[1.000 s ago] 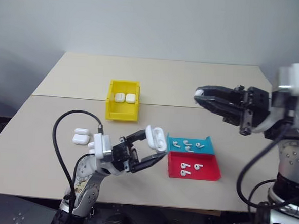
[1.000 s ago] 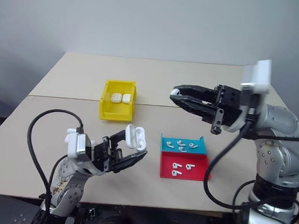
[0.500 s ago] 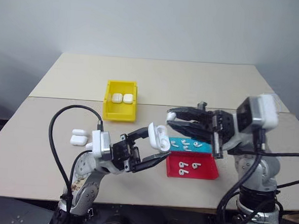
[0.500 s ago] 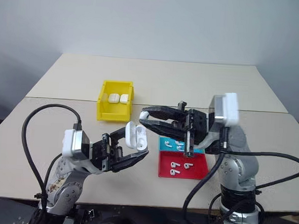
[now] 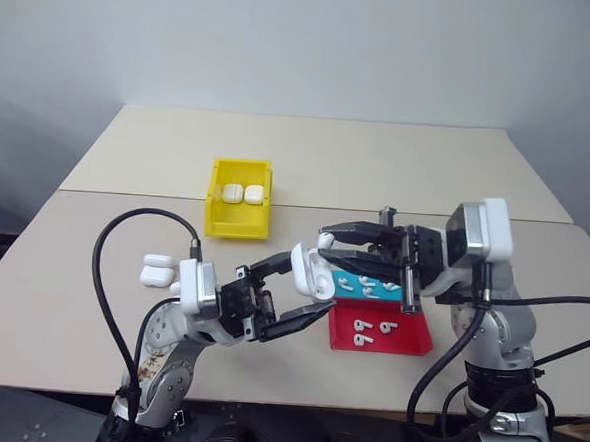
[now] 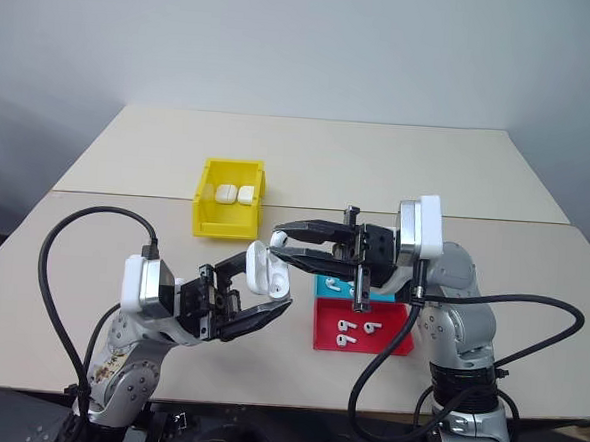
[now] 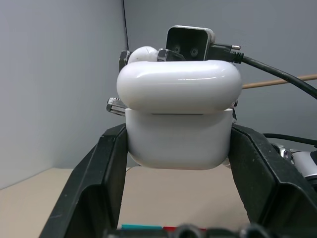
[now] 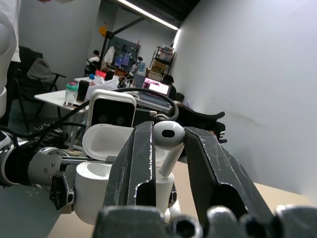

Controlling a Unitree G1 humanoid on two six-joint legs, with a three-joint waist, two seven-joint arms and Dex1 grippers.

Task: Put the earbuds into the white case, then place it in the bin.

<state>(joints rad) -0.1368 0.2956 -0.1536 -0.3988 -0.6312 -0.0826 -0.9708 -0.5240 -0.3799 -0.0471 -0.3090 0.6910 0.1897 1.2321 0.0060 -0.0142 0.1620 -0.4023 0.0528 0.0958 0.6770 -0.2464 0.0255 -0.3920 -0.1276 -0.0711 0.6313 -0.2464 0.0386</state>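
Pinching one earbud (image 8: 167,141) by its head, the right fingers (image 8: 138,163) hold it just above the open white case (image 8: 101,171), which the left fingers (image 7: 106,173) clamp by its sides. Beyond both, the bin (image 5: 239,213) sits on the worktop (image 5: 378,176).

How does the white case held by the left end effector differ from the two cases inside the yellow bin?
The white case is held above the table by the left end effector; the two cases lie side by side on the floor of the yellow bin. The held case has its lid flipped open; the two in the bin look closed. An earbud in the right end effector is at the held case; nothing is near the binned ones. All are glossy, white and rounded.
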